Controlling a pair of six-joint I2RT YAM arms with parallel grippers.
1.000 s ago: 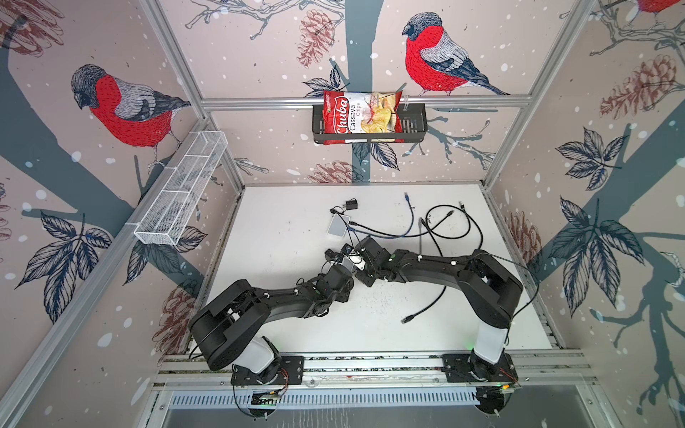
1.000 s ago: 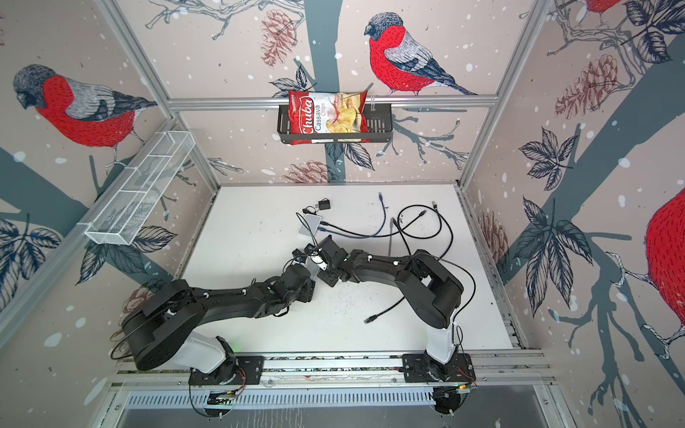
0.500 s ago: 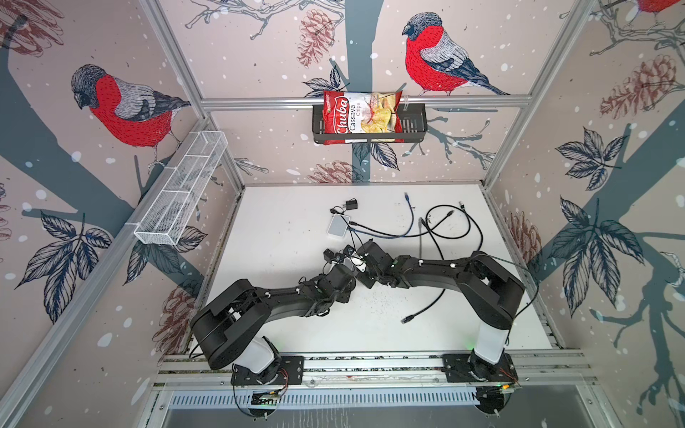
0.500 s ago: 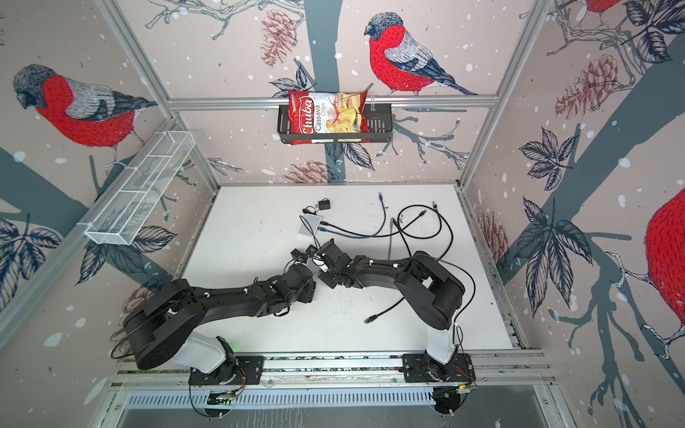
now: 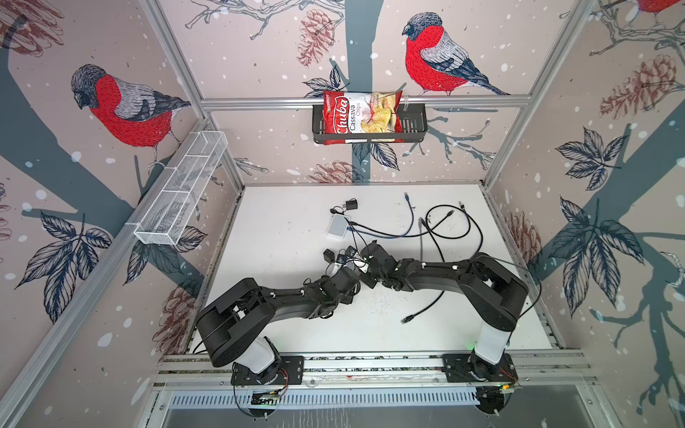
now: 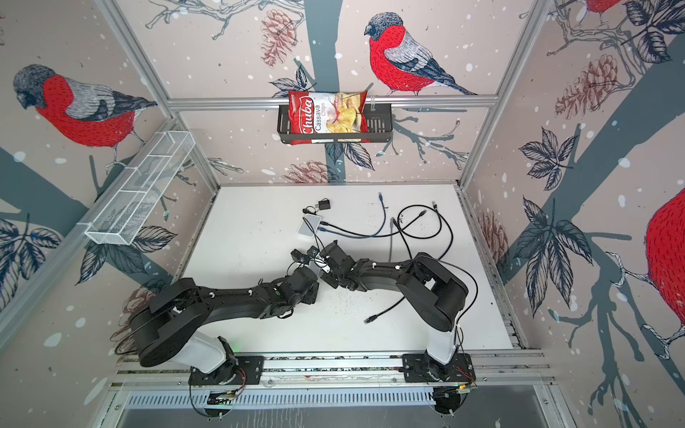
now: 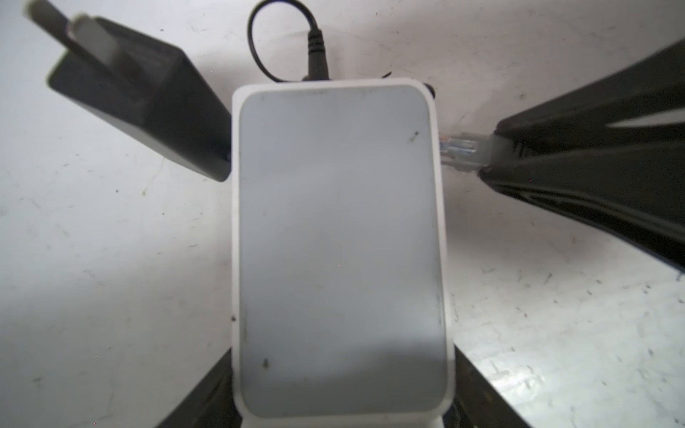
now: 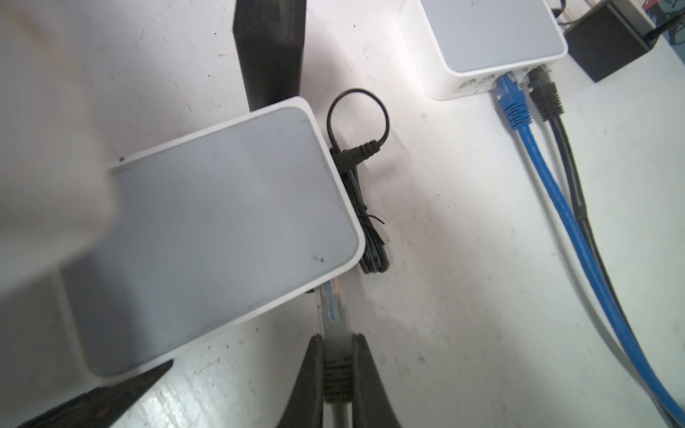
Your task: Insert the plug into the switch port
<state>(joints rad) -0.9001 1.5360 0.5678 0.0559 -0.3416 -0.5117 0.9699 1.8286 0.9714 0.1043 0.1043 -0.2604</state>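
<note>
Two black robot arms met near the middle of a white tabletop (image 5: pixel 281 237) inside a booth papered with red-breasted birds. The left gripper (image 7: pixel 341 400) gripped a small white rectangular network switch with a grey top panel (image 7: pixel 339 252), its black fingers (image 7: pixel 207 400) pressed against the two long sides, the jaws spread as wide as the box. In both top views that switch showed only as a pale sliver between the two wrists (image 5: pixel 338 264) (image 6: pixel 304 261). A black power adapter block (image 7: pixel 148 100) lay touching one edge of the switch, and a thin black power lead (image 8: pixel 356 152) was plugged into a short end, its spare length looped and bundled beside the box. The right gripper (image 8: pixel 335 355) was clamped tight on the boot of a grey network cable, holding its clear plastic plug (image 8: pixel 331 300) out in front. The plug's tip met the side edge of the switch near a corner; how far it had entered the port could not be told. From the left wrist view the same plug (image 7: pixel 461 150) sat just against the switch's side. Farther back stood a second white switch (image 8: pixel 489 37) with a blue cable (image 8: pixel 519 122) and a black cable (image 8: pixel 546 98) already plugged in. A red bag of cassava chips (image 5: pixel 361 116) sat in a black wall basket (image 5: pixel 415 122).
</note>
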